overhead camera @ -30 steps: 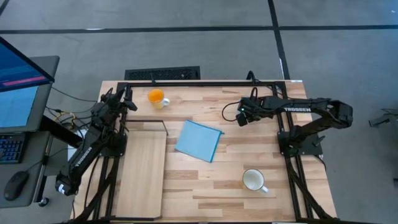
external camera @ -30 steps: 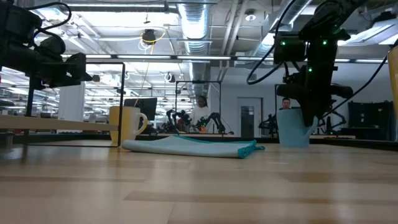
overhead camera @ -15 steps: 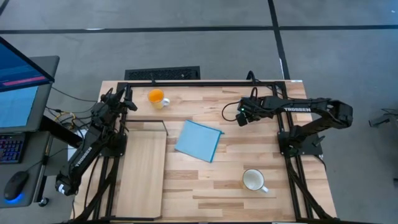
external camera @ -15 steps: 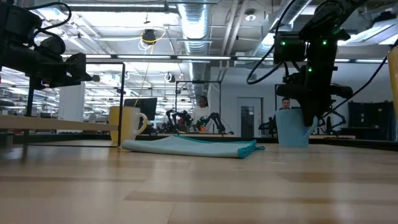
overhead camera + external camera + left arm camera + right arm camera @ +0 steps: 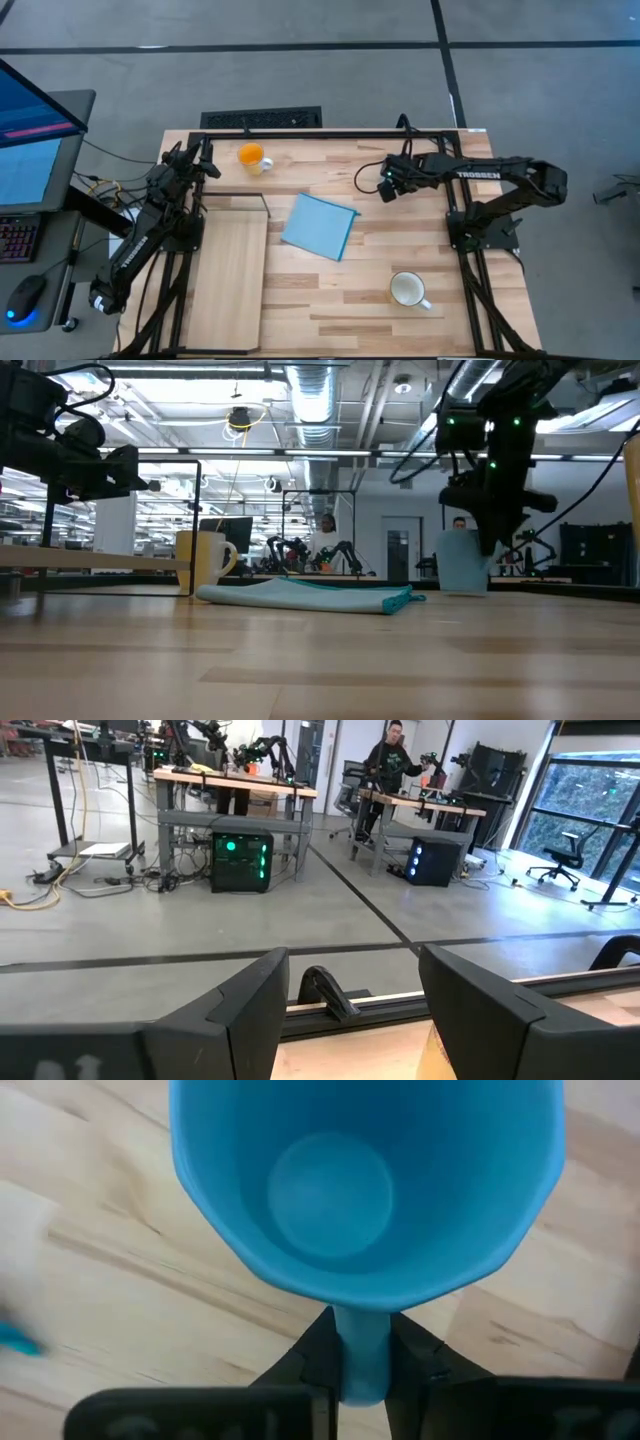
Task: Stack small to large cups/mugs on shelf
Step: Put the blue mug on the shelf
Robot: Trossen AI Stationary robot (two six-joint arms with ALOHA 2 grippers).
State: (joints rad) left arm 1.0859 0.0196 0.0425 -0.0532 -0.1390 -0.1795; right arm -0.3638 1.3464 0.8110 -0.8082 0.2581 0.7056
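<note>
My right gripper [image 5: 385, 187] is at the table's far middle-right, shut on the light blue mug [image 5: 462, 561], whose open mouth fills the right wrist view [image 5: 330, 1190]. The gripper hides the mug in the high view. The orange mug [image 5: 250, 156] stands on its base at the far left, close to my left gripper [image 5: 205, 160], which is open and empty [image 5: 350, 1010]. The white mug [image 5: 408, 290] stands on its base at the near right. The pale shelf board [image 5: 228, 275] lies along the left side, its black wire frame [image 5: 236, 199] at its far end. My right gripper pinches the blue mug's handle [image 5: 360, 1348] between its two fingers [image 5: 412, 1350]. The fingers come from above, pointing down, beside the mug's outer wall. The mug hangs upright, mouth up, its base [image 5: 462, 590] just above the tabletop.
A blue square cloth [image 5: 320, 225] lies flat in the table's middle, between the right gripper and the shelf. Black frame rails run along the table's left, right and far edges. Bare wood lies between the cloth and the white mug. A person stands in the room beyond [image 5: 392, 750].
My right gripper has risen a little and gone slightly toward the table's left, still shut on the blue mug's handle. The mug has come up off the table with it and stays upright.
</note>
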